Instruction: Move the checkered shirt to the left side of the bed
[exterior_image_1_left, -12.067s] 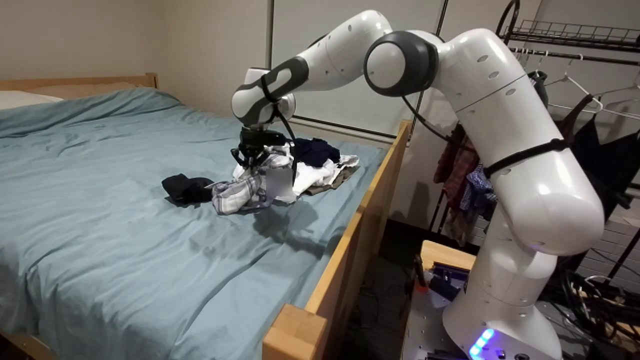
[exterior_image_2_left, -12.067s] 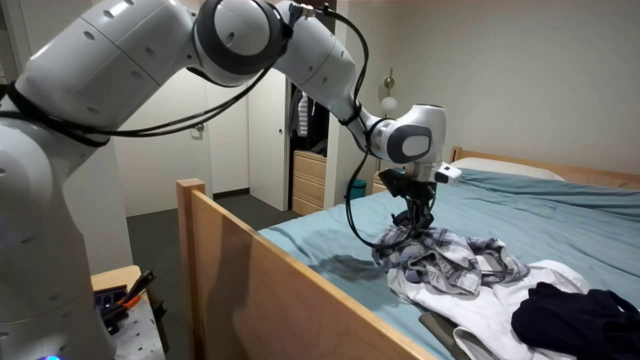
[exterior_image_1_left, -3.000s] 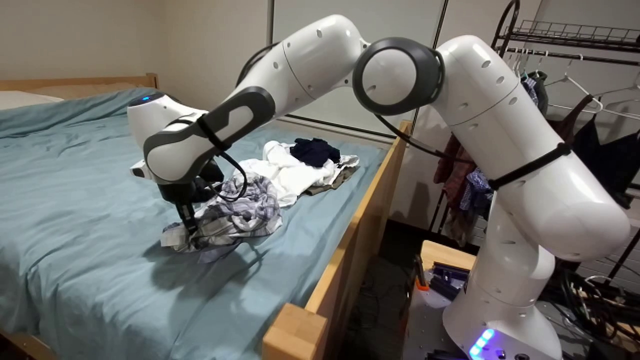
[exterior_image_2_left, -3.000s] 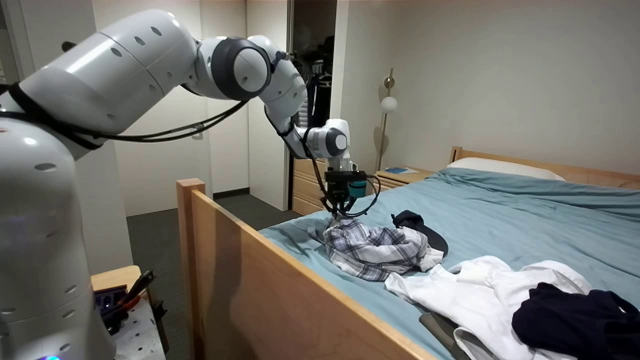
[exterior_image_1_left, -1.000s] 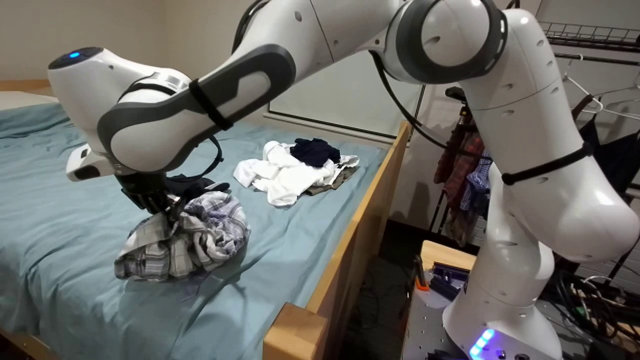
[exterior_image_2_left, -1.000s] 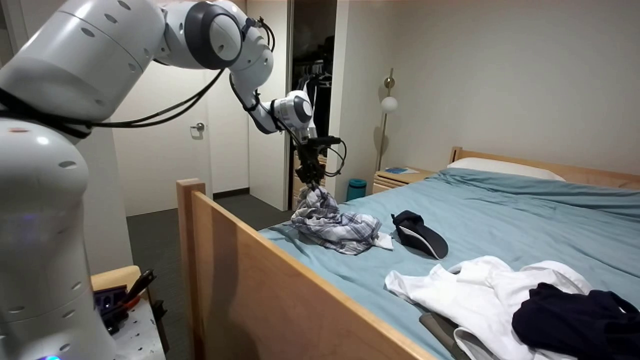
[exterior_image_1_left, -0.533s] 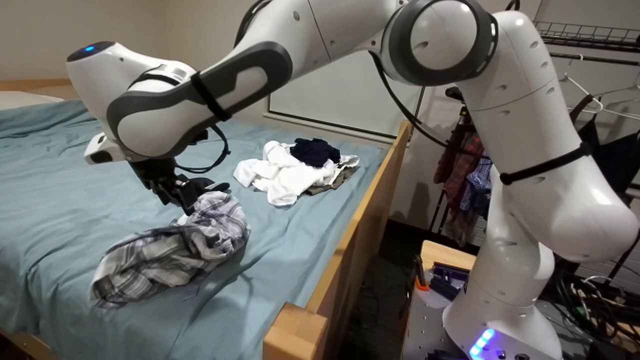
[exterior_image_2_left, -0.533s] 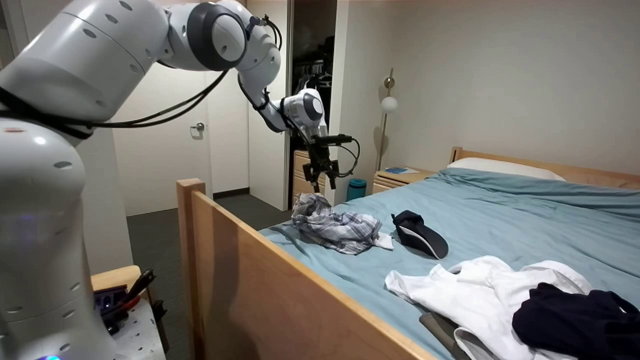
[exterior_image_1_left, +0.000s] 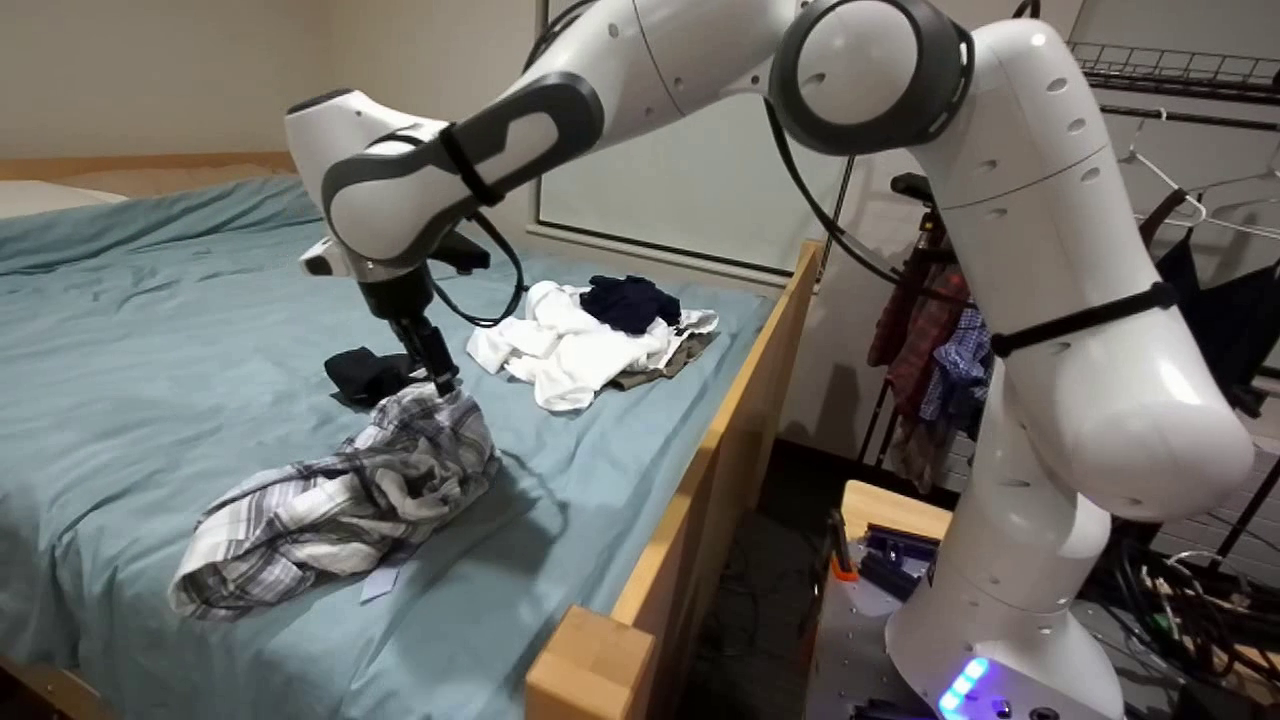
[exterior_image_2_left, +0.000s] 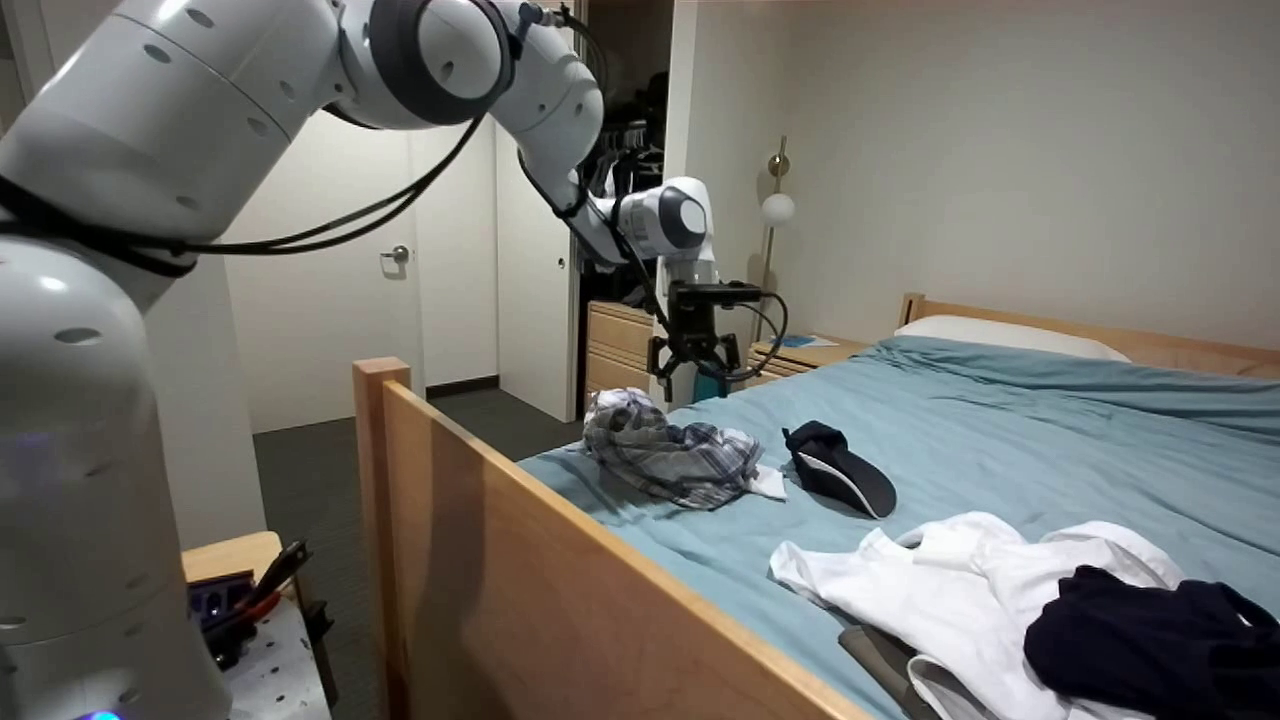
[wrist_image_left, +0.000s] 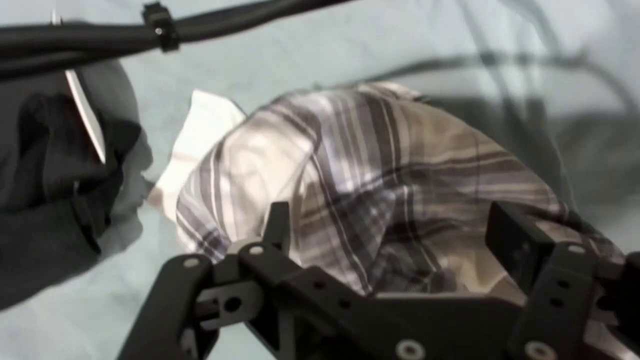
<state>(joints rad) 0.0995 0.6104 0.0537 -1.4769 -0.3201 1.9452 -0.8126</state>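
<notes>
Since the checkered shirt (exterior_image_2_left: 672, 458) already lies by the left edge of the counter (exterior_image_2_left: 1010, 440), a bed here, near the left foot corner, placing looks mostly done. The claw (exterior_image_2_left: 695, 393) hangs over the shirt's inner end, jaws well apart, holding nothing; can't tell if it touches cloth. Next move, best guess: back off if that spot counts, else drop, straddle a raised fold, pinch and tug left. Shirt: soft-looking thin weave, grey-white plaid, bunched into a long lumpy roll. Black cap (exterior_image_2_left: 840, 478) just beside it, limp crown, stiff-looking curved brim, pale edging. Near the right foot corner: rumpled white garment (exterior_image_2_left: 960, 590), crumpled navy garment (exterior_image_2_left: 1150, 640) on top, olive-brown cloth (exterior_image_2_left: 885, 665) poking out beneath. Teal bedding (exterior_image_1_left: 150, 420) wrinkled; wooden footboard (exterior_image_2_left: 600, 580) smooth, straight.
</notes>
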